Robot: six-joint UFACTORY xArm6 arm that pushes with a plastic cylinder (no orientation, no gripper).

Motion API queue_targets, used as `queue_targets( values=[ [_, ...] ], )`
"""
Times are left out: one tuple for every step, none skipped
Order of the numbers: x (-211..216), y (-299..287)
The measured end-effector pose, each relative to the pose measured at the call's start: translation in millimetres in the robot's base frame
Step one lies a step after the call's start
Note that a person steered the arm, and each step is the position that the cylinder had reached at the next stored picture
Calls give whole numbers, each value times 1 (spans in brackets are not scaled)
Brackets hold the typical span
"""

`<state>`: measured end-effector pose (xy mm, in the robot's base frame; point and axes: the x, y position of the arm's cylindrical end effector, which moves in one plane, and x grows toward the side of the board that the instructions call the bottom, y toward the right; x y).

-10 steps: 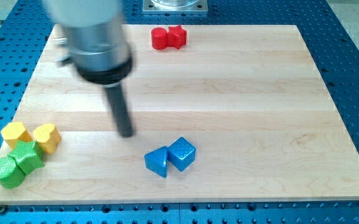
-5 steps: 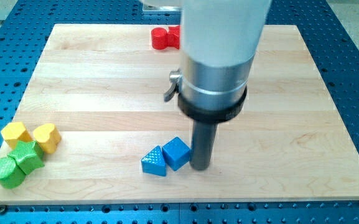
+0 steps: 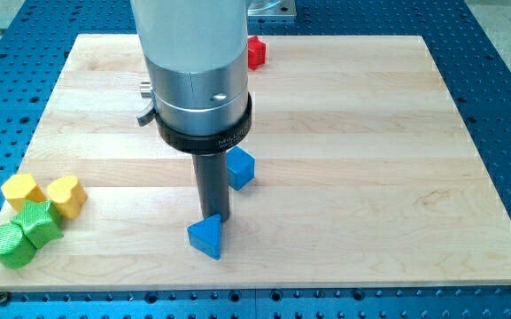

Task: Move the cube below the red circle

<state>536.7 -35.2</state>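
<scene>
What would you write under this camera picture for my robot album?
My tip sits between the blue cube and the blue triangle, far from the red block at the view's top.

A black ring around the lower end of the arm's silver housing carries a short line of small pale lettering, too small and blurred to read. No other text, label, brand, number or sign is legible anywhere else in view.
</scene>
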Motion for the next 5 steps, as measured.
queue_targets(
  values=[
    [-80, 29],
    [-112, 21],
    [-161, 7],
    [-111, 8],
    [-138, -28]
  ],
)
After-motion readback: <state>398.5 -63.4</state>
